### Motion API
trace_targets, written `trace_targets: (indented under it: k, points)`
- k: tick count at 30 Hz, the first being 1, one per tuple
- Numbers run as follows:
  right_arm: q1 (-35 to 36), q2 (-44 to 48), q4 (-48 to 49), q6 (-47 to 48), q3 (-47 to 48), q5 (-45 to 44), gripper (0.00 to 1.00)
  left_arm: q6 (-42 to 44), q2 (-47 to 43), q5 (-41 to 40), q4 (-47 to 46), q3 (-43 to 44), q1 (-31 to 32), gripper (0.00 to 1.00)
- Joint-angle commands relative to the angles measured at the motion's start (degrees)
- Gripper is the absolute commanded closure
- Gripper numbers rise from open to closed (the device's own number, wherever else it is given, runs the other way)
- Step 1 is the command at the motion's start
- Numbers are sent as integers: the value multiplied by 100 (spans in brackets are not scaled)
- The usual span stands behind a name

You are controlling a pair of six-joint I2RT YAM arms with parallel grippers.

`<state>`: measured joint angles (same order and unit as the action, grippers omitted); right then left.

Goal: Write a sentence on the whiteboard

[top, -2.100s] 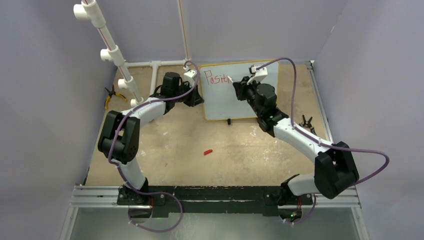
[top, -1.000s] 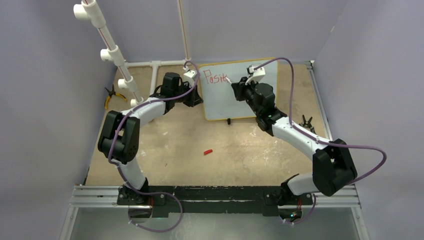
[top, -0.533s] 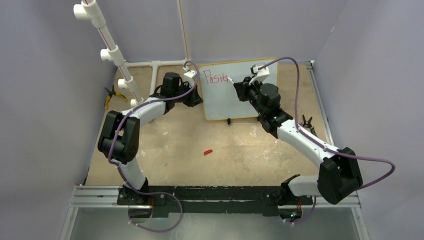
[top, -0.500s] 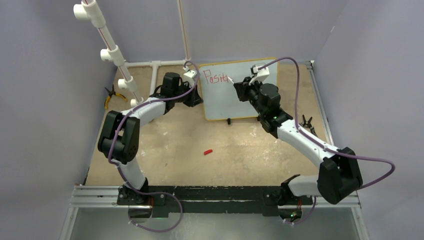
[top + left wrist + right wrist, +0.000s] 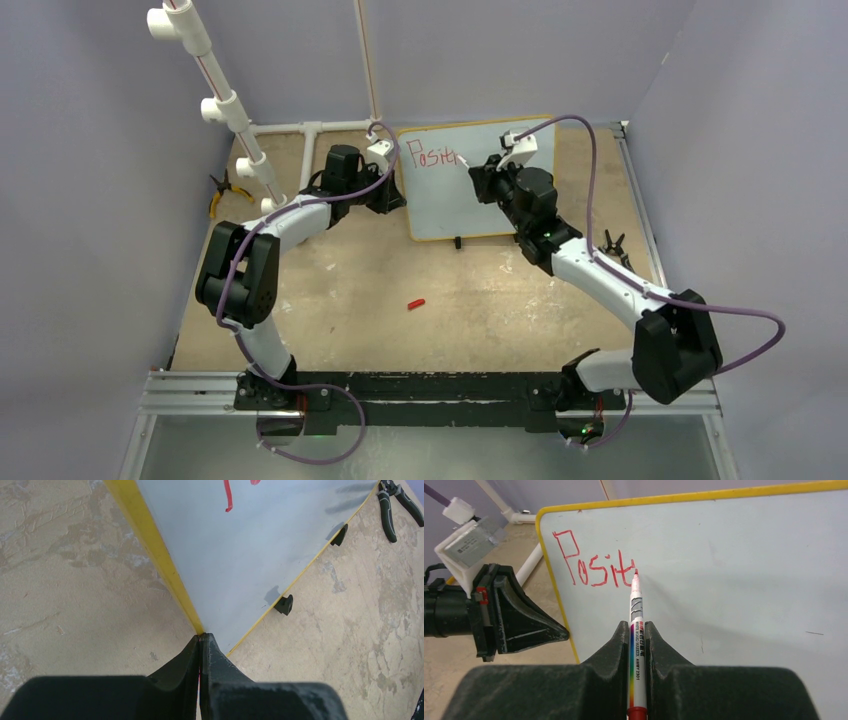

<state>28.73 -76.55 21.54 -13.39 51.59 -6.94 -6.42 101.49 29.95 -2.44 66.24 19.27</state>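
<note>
The whiteboard (image 5: 480, 200) with a yellow frame stands tilted at the back of the table. My left gripper (image 5: 396, 197) is shut on its lower left corner; in the left wrist view the jaws (image 5: 201, 637) meet on the yellow frame (image 5: 155, 555). My right gripper (image 5: 637, 625) is shut on a white marker (image 5: 636, 605) with a rainbow stripe. The marker's red tip touches the board at the end of the sentence (image 5: 594, 569), which reads "Posit" in red. The sentence also shows in the top view (image 5: 435, 157), with my right gripper (image 5: 478, 175) just right of it.
A red marker cap (image 5: 416, 303) lies mid-table. Yellow-handled pliers (image 5: 220, 192) lie at the left by the white PVC pipe frame (image 5: 225, 100). Black pliers (image 5: 612, 245) lie right of the board, also in the left wrist view (image 5: 395, 505). Black feet (image 5: 284, 604) prop the board.
My right arm shifted slightly, moving the marker tip in small strokes at the end of the red writing, where the "t" has grown. The left arm and the board have not moved.
</note>
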Motion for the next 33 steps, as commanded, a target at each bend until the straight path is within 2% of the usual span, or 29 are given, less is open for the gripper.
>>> trace_targets:
  k: [1, 10, 26, 33]
  points:
    - [-45, -140, 257, 38, 182, -229, 100, -6, -213, 54, -182, 131, 41, 100]
    - [-43, -284, 290, 38, 200, -319, 100, -1, -217, 72, -178, 139, 42, 100]
    - [-43, -48, 67, -199, -322, -503, 100, -1, -244, 71, -178, 135, 42, 100]
    - [-44, -117, 171, -114, -95, -540, 100, 0, -244, 81, -177, 137, 42, 100]
